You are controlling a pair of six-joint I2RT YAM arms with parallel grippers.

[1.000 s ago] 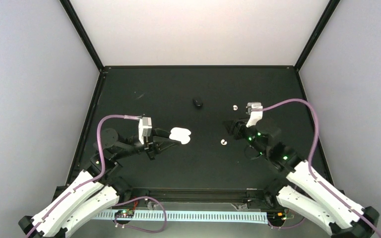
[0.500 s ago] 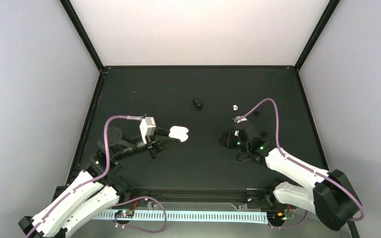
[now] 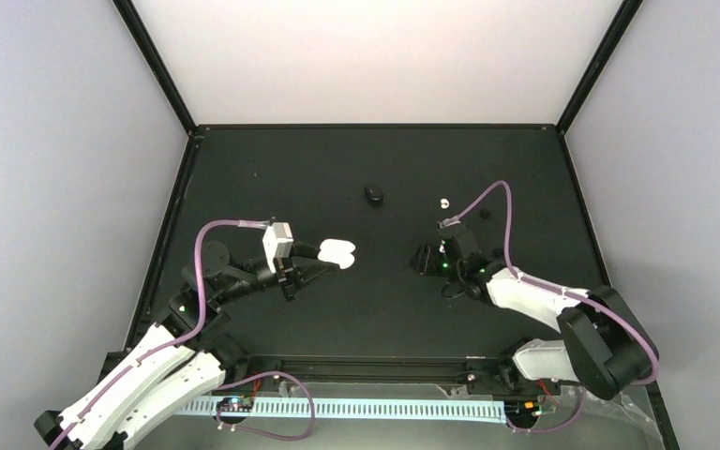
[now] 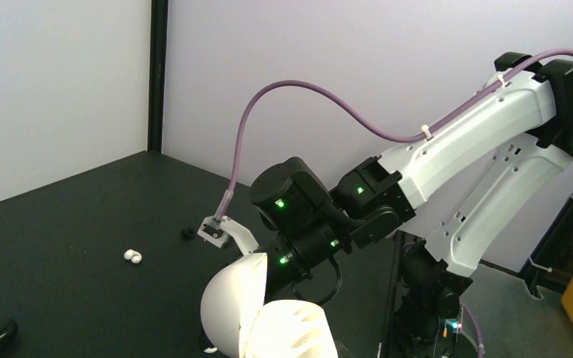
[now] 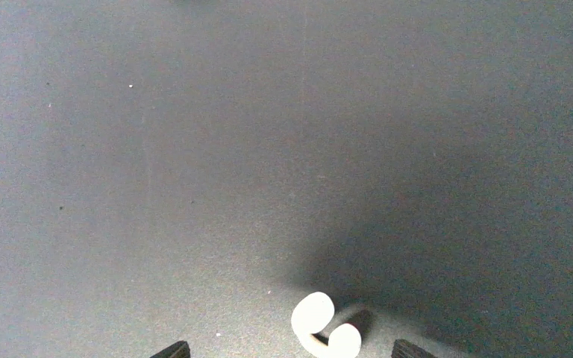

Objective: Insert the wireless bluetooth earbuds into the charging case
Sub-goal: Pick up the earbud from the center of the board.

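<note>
Right wrist shows the open right tool [image 5: 291, 349] straddling an earbud [image 5: 313, 313] at 6 o'clock; closing off-centre could squirt the glossy bud away.

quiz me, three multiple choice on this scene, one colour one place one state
1. The charging case is: A white B black C yellow
2. The earbud in the right wrist view lies: A inside the case B on the table between the fingertips of the right gripper C on an arm
3. The case is: A shut B open C missing
Answers: A, its shell is bright white; B, a dark fingertip stands each side of it; B, its two halves are spread.
</note>
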